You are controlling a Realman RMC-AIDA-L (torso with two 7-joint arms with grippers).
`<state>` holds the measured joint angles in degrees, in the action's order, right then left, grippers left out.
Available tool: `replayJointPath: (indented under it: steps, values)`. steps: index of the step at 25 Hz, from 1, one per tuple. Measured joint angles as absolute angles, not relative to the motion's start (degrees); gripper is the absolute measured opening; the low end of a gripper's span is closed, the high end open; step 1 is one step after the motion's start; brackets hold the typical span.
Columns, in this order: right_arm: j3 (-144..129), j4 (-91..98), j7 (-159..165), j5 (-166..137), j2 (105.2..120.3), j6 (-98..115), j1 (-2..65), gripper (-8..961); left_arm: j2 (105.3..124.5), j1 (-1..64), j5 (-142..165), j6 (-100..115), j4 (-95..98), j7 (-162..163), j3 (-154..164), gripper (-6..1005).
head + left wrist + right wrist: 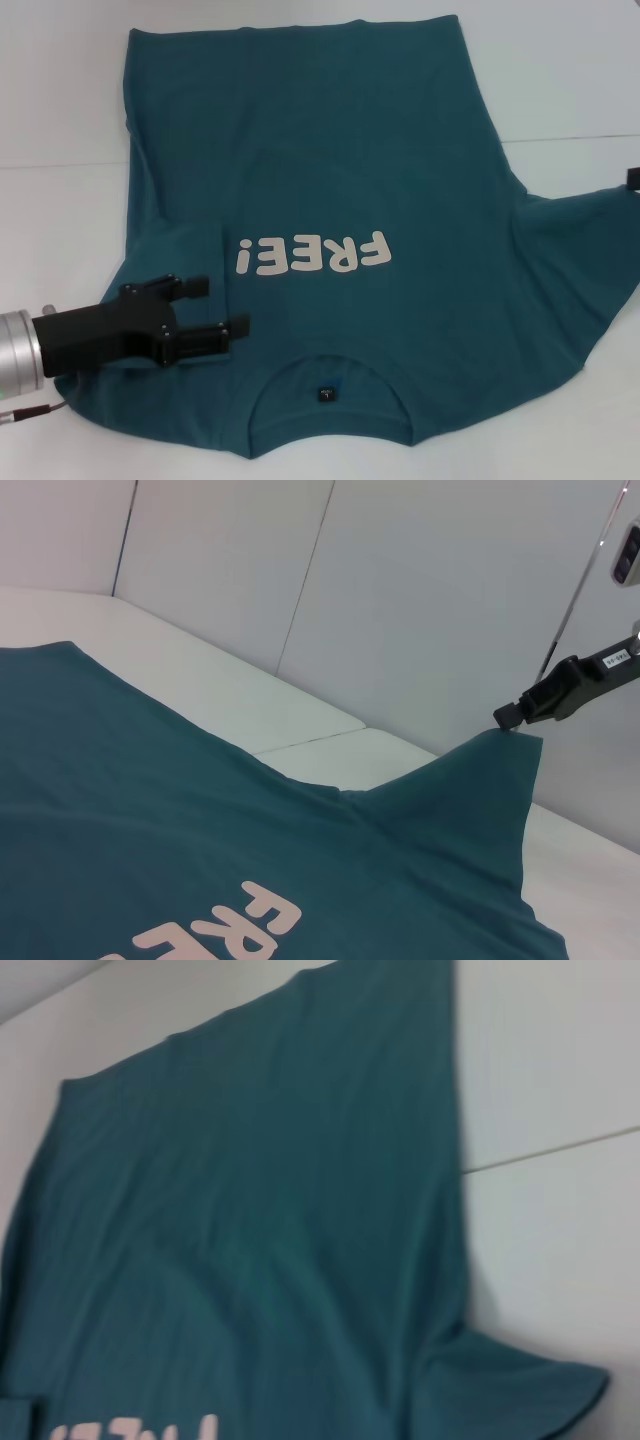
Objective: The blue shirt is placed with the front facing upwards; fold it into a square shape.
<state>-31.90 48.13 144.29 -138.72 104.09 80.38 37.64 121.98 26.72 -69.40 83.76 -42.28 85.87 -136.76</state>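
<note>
Even, bright, diffuse light fills all three views, with no hard glare. In the head view the white desk is nearly washed out at the upper right, and the blue shirt throws only a thin soft shadow along its edges. The left wrist view is fairly crisp. The right wrist view is blurred throughout, the shirt's folds smeared, with a faint shadow under the sleeve at the lower right.
</note>
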Motion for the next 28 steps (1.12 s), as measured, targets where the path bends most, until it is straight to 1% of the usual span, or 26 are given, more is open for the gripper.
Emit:
replayJointPath:
  steps: [4, 11, 12, 13, 14, 15, 22, 25, 28]
  values:
    - [-32.0, 48.4, 144.2, -138.6, 104.52, 82.5, 39.5, 29, 121.98, 26.8, -69.4, 83.7, -42.3, 85.9, -136.8, 933]
    - [-34.2, 48.4, 144.3, -138.8, 105.84, 83.8, 44.3, 35, 121.87, 26.7, -69.4, 83.7, -42.3, 85.9, -136.8, 933]
    - [-35.2, 48.3, 144.4, -138.9, 106.15, 83.8, 45.3, 36, 121.85, 26.7, -69.4, 83.7, -42.3, 85.9, -136.8, 932]
    - [-38.2, 47.9, 145.2, -139.1, 106.87, 82.9, 47.0, 37, 121.82, 26.6, -69.4, 83.6, -42.3, 85.9, -136.8, 932]
    - [-39.8, 47.5, 145.7, -139.2, 107.24, 82.3, 47.7, 38, 121.81, 26.6, -69.4, 83.6, -42.3, 85.9, -136.8, 932]
    - [-39.8, 47.5, 145.7, -139.2, 107.24, 82.3, 47.7, 39, 121.81, 26.6, -69.4, 83.6, -42.3, 85.9, -136.8, 932]
    - [-47.5, 41.2, 148.2, -146.8, 110.78, 76.0, 53.9, 45, 121.81, 26.5, -69.4, 83.3, -42.3, 85.6, -136.8, 932]
    - [-48.3, 39.5, 148.9, -149.5, 111.49, 74.9, 55.1, 47, 121.82, 26.5, -69.4, 83.3, -42.0, 85.5, -136.8, 933]
    - [-48.3, 40.5, 148.9, -149.2, 112.07, 75.1, 54.9, 50, 121.82, 26.5, -69.3, 83.1, -42.0, 85.5, -136.8, 933]
